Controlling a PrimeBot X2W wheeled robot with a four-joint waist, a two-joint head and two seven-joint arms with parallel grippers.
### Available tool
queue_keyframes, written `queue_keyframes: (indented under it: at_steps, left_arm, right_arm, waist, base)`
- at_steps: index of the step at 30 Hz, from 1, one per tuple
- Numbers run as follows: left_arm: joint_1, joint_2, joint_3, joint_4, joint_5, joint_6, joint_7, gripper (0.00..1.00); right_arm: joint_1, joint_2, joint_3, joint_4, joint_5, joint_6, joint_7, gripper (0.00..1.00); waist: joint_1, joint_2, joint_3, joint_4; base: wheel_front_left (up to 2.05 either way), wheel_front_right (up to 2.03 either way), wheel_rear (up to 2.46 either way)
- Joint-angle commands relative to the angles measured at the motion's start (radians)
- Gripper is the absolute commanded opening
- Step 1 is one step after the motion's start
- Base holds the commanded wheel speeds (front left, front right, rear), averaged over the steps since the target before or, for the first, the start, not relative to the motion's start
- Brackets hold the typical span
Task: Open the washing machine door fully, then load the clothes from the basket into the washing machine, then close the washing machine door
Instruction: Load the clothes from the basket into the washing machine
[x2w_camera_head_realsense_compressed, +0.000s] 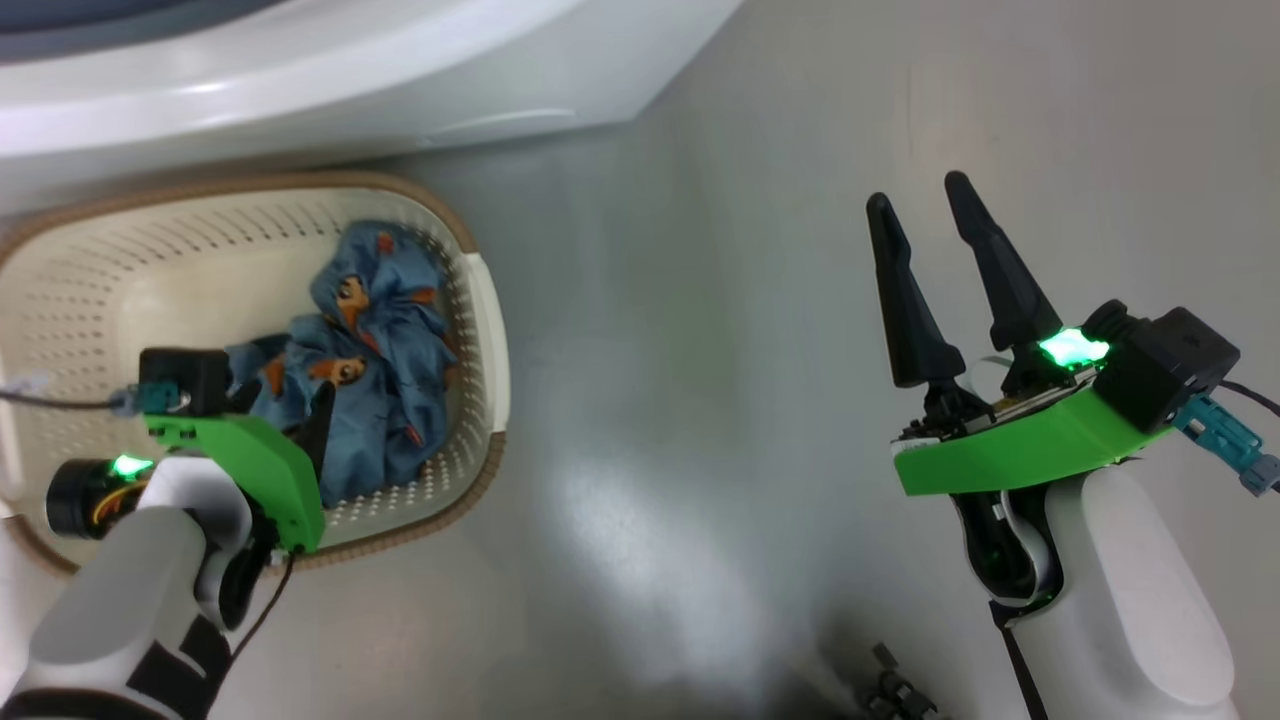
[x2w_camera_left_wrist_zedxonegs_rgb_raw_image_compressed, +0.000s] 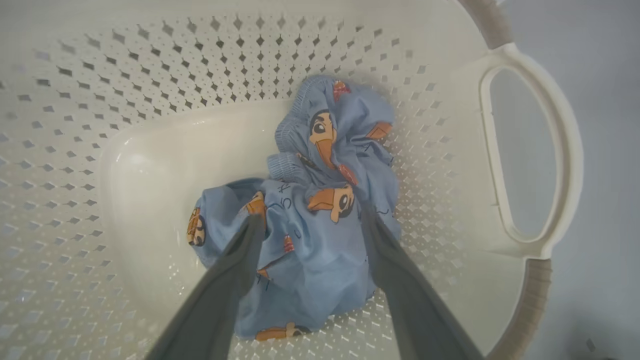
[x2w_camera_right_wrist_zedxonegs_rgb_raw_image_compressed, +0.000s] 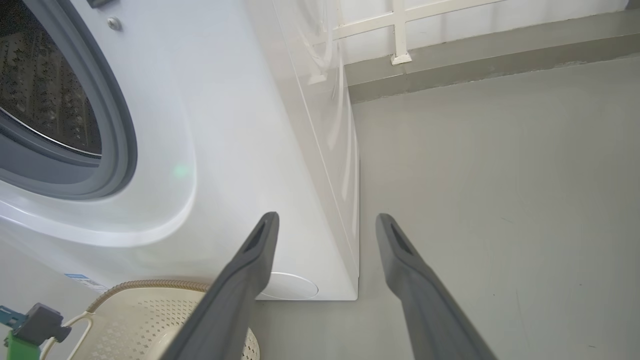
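The cream basket (x2w_camera_head_realsense_compressed: 488, 330) stands on the floor in front of the white washing machine (x2w_camera_head_realsense_compressed: 400, 80). In it lie the clothes (x2w_camera_head_realsense_compressed: 380, 330), a crumpled light blue garment with orange cartoon prints. My left gripper (x2w_camera_head_realsense_compressed: 285, 400) reaches down into the basket. In the left wrist view it (x2w_camera_left_wrist_zedxonegs_rgb_raw_image_compressed: 311, 215) is open, its fingers straddling the blue garment (x2w_camera_left_wrist_zedxonegs_rgb_raw_image_compressed: 345, 125) from above, not yet touching the cloth. My right gripper (x2w_camera_head_realsense_compressed: 918, 192) hangs open and holds nothing above bare floor to the right. The right wrist view shows the machine's uncovered drum (x2w_camera_right_wrist_zedxonegs_rgb_raw_image_compressed: 45, 90) and grey seal (x2w_camera_right_wrist_zedxonegs_rgb_raw_image_compressed: 117, 125). The washing machine door is out of view.
Grey floor (x2w_camera_head_realsense_compressed: 700, 400) spreads to the right of the basket and machine. Behind it, a low ledge and a white frame (x2w_camera_right_wrist_zedxonegs_rgb_raw_image_compressed: 400, 30) run along the back wall. A small dark object (x2w_camera_head_realsense_compressed: 900, 690) lies at the bottom edge of the head view.
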Motion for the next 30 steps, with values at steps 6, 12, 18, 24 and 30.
queue_keyframes:
  at_steps: [6,12,18,24,30]
  left_arm:
    - [-0.057,0.055,-0.057,0.020,-0.080,-0.001,0.042,1.00]
    - [-0.125,0.073,-0.138,0.048,-0.129,-0.001,0.051,1.00]
    - [-0.190,0.077,-0.204,0.075,-0.184,-0.001,0.075,1.00]
    - [-0.260,0.075,-0.246,0.155,-0.233,-0.001,0.101,1.00]
    - [-0.312,0.046,-0.261,0.289,-0.231,-0.001,0.120,0.00]
  right_arm:
    - [-0.006,0.012,0.029,-0.034,0.004,0.002,-0.005,1.00]
    - [-0.016,0.014,0.040,-0.044,0.030,0.002,-0.005,1.00]
    - [-0.026,0.014,0.057,-0.050,0.054,0.002,-0.005,1.00]
    - [-0.028,0.014,0.069,-0.056,0.065,0.002,-0.005,1.00]
    - [-0.032,0.014,0.079,-0.055,0.066,0.002,-0.005,1.00]
  waist:
    - [-0.0001,0.0000,0.093,-0.060]
    - [-0.0001,0.0000,0.140,-0.086]
    - [-0.0001,0.0000,0.182,-0.114]
    - [-0.0001,0.0000,0.202,-0.136]
    - [-0.0001,0.0000,0.205,-0.141]
  base:
    - [0.00,0.00,0.00]
    - [0.00,0.00,0.00]
    - [0.00,0.00,0.00]
    - [0.00,0.00,0.00]
    - [0.00,0.00,0.00]
